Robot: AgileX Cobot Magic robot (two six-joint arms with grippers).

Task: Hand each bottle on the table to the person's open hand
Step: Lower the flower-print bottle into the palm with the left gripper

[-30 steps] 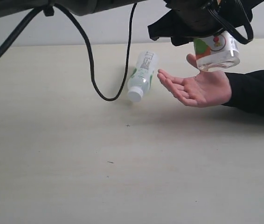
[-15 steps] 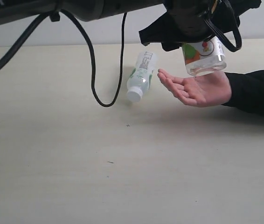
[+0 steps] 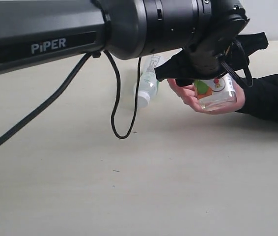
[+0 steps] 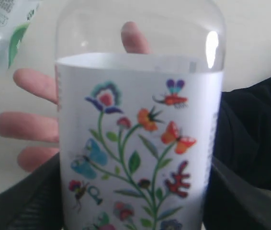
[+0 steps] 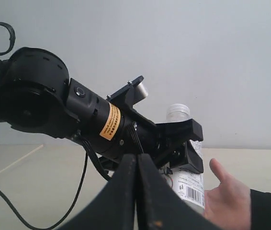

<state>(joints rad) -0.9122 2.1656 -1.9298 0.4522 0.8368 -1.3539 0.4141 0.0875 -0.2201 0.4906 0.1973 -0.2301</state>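
My left gripper [image 3: 212, 73] is shut on the short stubby white printed-label bottle [image 3: 216, 91], which rests low on the person's open hand [image 3: 190, 101]. The left wrist view is filled by that bottle [image 4: 135, 143], its flower-and-butterfly label between the dark jaws, with the hand's fingers [image 4: 28, 125] behind it. The slim green-white-label bottle [image 3: 146, 86] lies on the table [image 3: 129, 187] beside the hand, its white cap toward the camera. My right gripper [image 5: 137, 160] is shut on nothing and looks at the left arm, the bottle [image 5: 189, 184] and the hand [image 5: 226, 199]. The cola and yellow-wrapped bottles are out of view.
The left arm's thick black body [image 3: 80, 29] spans the top of the exterior view, and its cable [image 3: 117, 123] loops down to the tabletop. The person's black sleeve [image 3: 271, 98] lies along the table at the right.
The left arm has come down, lowering the stubby bottle from above the palm onto the hand. The slim bottle and the hand have stayed in place.
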